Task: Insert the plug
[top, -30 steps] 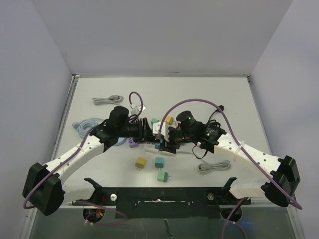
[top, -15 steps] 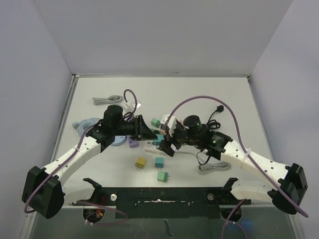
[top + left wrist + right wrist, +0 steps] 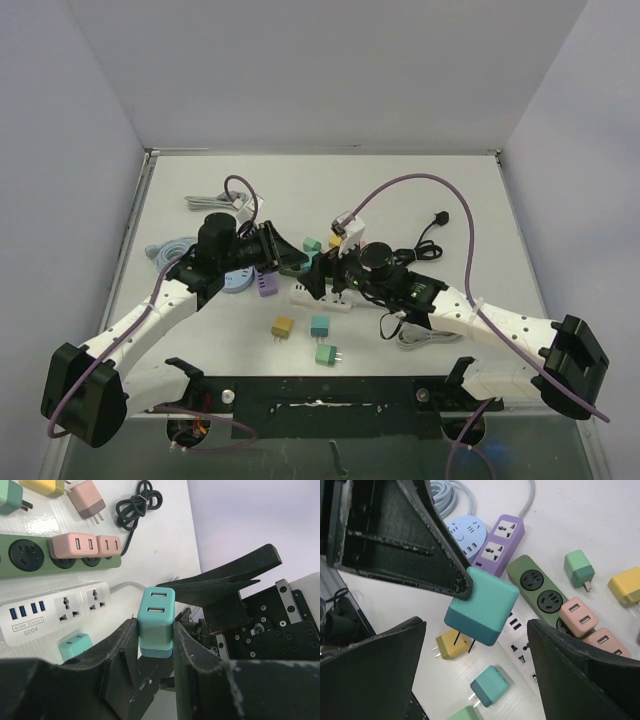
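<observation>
A teal plug (image 3: 156, 622) with a darker base hangs above the table, its two prongs pointing down at the white power strip (image 3: 520, 645). My left gripper (image 3: 154, 630) is shut on it, one finger (image 3: 117, 650) on each side. In the right wrist view the same teal plug (image 3: 482, 605) sits under a left finger (image 3: 410, 540). My right gripper (image 3: 476, 625) stands wide open around the plug, touching nothing. From above, both grippers meet over the white strip (image 3: 325, 297), the left gripper (image 3: 295, 258) beside the right gripper (image 3: 325, 272).
A green strip (image 3: 30, 560) carries two pink plugs (image 3: 72, 545). A purple strip (image 3: 502, 540) and a round blue socket (image 3: 238, 281) lie to the left. Loose yellow (image 3: 283, 327), teal (image 3: 320, 326) and green (image 3: 326, 354) plugs sit near the front. Coiled cables (image 3: 425, 335) lie right.
My right gripper has opened and let go of the teal plug. My left gripper has closed on it. Both grippers have shifted a little over the strips.
</observation>
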{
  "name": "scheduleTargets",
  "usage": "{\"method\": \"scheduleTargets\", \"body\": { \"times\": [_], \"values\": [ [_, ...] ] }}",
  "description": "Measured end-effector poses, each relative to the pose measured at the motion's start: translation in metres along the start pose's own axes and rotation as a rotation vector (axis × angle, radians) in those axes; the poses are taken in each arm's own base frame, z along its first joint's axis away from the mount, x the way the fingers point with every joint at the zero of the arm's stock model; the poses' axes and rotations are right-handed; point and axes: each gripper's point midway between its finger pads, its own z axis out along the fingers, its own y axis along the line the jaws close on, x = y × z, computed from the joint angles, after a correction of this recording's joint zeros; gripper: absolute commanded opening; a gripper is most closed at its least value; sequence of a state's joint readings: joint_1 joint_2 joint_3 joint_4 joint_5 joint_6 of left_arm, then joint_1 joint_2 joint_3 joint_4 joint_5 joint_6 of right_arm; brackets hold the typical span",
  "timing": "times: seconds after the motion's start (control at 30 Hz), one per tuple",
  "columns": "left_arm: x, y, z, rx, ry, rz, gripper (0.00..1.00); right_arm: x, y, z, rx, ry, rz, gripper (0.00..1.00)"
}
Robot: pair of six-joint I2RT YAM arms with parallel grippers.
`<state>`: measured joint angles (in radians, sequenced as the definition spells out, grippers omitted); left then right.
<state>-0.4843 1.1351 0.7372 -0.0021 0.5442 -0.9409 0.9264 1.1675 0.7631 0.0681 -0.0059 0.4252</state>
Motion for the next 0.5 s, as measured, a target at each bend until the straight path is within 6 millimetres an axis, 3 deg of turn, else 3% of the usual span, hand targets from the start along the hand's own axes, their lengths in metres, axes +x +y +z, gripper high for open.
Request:
{"method": "scheduleTargets", "body": {
  "times": [0.13, 0.27, 0.37, 0.43, 0.5],
  "values": [
    [-0.004, 0.001, 0.000, -0.008, -0.021, -0.014, 0.08, -0.013, -0.004, 0.016, 0.052, -0.038, 0.051, 0.69],
    [-0.009, 0.003, 0.000, -0.014, -0.036, -0.024, 0.11, -0.016, -0.009, 0.029, 0.087, -0.049, 0.071, 0.45],
    [-0.012, 0.007, -0.001, -0.027, -0.048, -0.029, 0.27, -0.015, -0.009, 0.035, 0.097, -0.047, 0.068, 0.35],
    [-0.013, 0.008, -0.002, -0.031, -0.052, -0.030, 0.47, -0.014, -0.010, 0.036, 0.097, -0.047, 0.045, 0.33],
    [-0.012, 0.009, -0.002, -0.031, -0.047, -0.020, 0.54, -0.016, -0.009, 0.036, 0.081, -0.047, -0.007, 0.33]
  ]
}}
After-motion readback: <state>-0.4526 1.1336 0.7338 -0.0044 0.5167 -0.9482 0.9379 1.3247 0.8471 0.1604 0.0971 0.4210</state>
